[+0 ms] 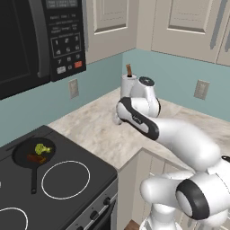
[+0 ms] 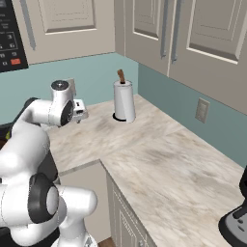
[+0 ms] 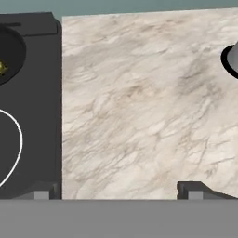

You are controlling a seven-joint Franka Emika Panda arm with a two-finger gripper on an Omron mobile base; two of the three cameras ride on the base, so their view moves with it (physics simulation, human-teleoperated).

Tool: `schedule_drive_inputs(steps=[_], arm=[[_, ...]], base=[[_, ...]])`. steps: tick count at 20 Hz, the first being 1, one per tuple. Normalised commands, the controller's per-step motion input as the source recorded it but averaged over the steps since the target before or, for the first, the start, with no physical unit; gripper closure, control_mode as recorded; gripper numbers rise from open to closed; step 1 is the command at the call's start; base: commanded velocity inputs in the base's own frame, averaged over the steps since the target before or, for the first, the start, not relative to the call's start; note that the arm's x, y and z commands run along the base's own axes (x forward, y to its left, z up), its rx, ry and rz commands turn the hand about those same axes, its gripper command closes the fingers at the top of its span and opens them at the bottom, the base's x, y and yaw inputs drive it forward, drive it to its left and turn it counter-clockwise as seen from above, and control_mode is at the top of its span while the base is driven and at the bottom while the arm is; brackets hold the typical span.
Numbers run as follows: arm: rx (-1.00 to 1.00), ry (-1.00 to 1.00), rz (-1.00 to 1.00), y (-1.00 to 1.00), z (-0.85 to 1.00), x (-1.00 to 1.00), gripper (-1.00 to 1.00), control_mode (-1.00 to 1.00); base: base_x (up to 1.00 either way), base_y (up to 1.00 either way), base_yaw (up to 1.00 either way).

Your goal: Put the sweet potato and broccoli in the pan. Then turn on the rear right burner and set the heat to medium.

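Small reddish-brown sweet potato [image 1: 35, 158] and yellow-green broccoli [image 1: 42, 148] already lie in the round black skillet [image 1: 22, 157]; gripper [image 3: 118, 191], fingers wide and empty, should next seek the knob controlling the burner beneath that skillet

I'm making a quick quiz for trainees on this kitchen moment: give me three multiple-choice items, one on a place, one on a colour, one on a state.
1. Where is the broccoli?
A. on the counter
B. in the pan
C. beside the paper towel roll

2. What colour is the sweet potato?
A. reddish-brown
B. white
C. blue

3. How do the jaws of the gripper stand?
A. shut on the broccoli
B. shut on the pan handle
C. open, holding nothing

Key: 1 B, the yellow-green lump lies inside the black skillet on the cooktop. 2 A, it shows as a reddish-brown lump next to the broccoli. 3 C, the hand view has both tips far apart over bare marble counter.
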Motion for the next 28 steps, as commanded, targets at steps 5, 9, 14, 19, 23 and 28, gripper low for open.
schedule_drive_inputs(steps=[5, 9, 14, 19, 23, 28], arm=[[0.0, 0.18, -0.19, -0.68, 0.35, -0.08, -1.0, -1.0], [0.0, 0.31, -0.24, -0.64, 0.06, -0.01, -1.0, -1.0], [0.0, 0.13, -0.25, -0.46, -0.08, -0.13, -1.0, -1.0], [0.0, -0.03, -0.11, -0.01, 0.21, -0.76, -1.0, -1.0], [0.0, -0.09, -0.08, 0.0, 0.26, -0.71, -1.0, -1.0], [-0.01, -0.07, -0.11, 0.0, 0.02, -0.04, -1.0, -1.0]], base=[[0.0, 0.0, 0.0], [0.0, 0.0, 0.0], [0.0, 0.0, 0.0], [0.0, 0.0, 0.0], [0.0, 0.0, 0.0], [0.0, 0.0, 0.0]])
